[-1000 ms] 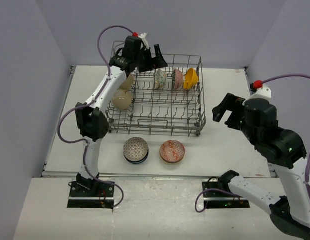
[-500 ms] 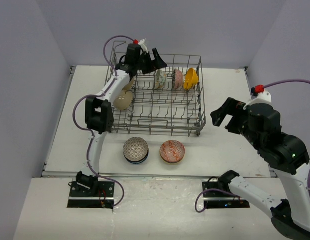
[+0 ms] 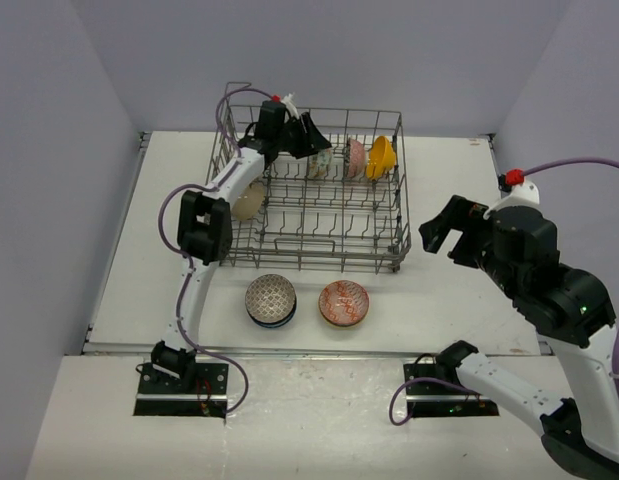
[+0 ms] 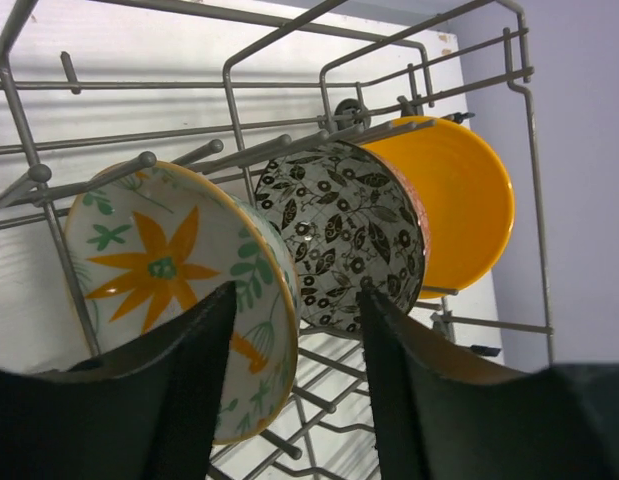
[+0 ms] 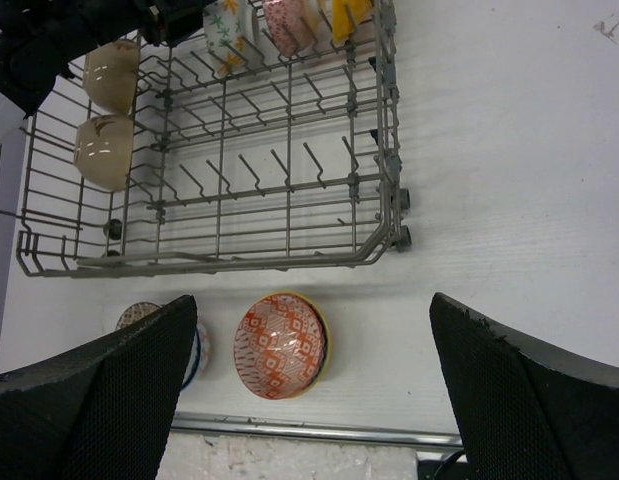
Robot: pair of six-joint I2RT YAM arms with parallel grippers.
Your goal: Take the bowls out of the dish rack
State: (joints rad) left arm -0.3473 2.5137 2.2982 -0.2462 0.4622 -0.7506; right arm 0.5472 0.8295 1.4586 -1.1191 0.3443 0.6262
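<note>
The grey wire dish rack holds a flowered white bowl, a black-patterned bowl and an orange-yellow bowl upright in its back row. Two beige bowls stand at its left end. My left gripper reaches in over the back row. Its jaws straddle the flowered bowl's rim, one finger across the inside, the other a small gap off. My right gripper hangs open to the right of the rack, holding nothing.
Two bowls sit on the table before the rack: a blue-patterned one and a red-orange one. Purple walls close the table on three sides. A metal rail runs along the near edge.
My left gripper moved down to the rack's back row and its jaws narrowed around the flowered bowl's rim. The right arm shifted only slightly.
</note>
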